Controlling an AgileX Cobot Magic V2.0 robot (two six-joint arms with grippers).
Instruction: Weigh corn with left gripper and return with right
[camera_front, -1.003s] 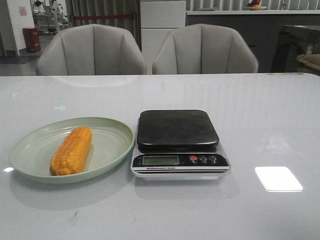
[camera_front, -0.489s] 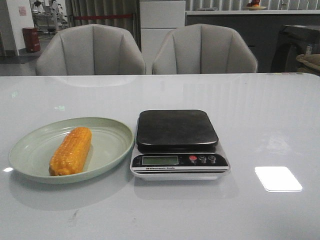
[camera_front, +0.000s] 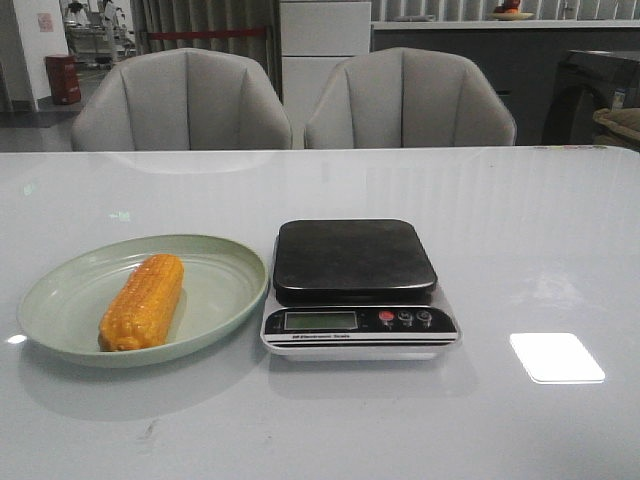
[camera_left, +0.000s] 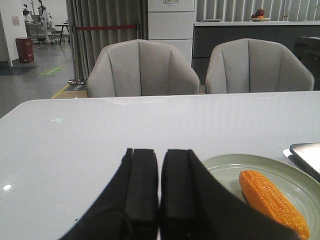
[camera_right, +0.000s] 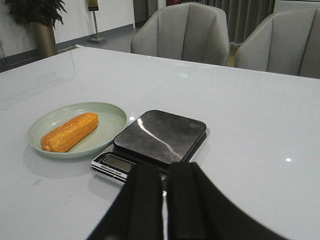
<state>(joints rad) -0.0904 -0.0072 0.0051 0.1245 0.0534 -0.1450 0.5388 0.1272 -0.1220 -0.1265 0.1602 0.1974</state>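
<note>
The left claw (camera_left: 159, 192) has its two black fingers pressed together, nothing between them, held above the counter (camera_left: 75, 145). The right claw (camera_right: 164, 200) is likewise closed and empty, fingers side by side. Neither arm shows in the front view.

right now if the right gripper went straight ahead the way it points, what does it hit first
Most likely the scale: the right gripper, fingers shut, aims just over its display edge. Depth is unclear, so it could skim above the platform. The corn on the plate lies off to the side.
</note>
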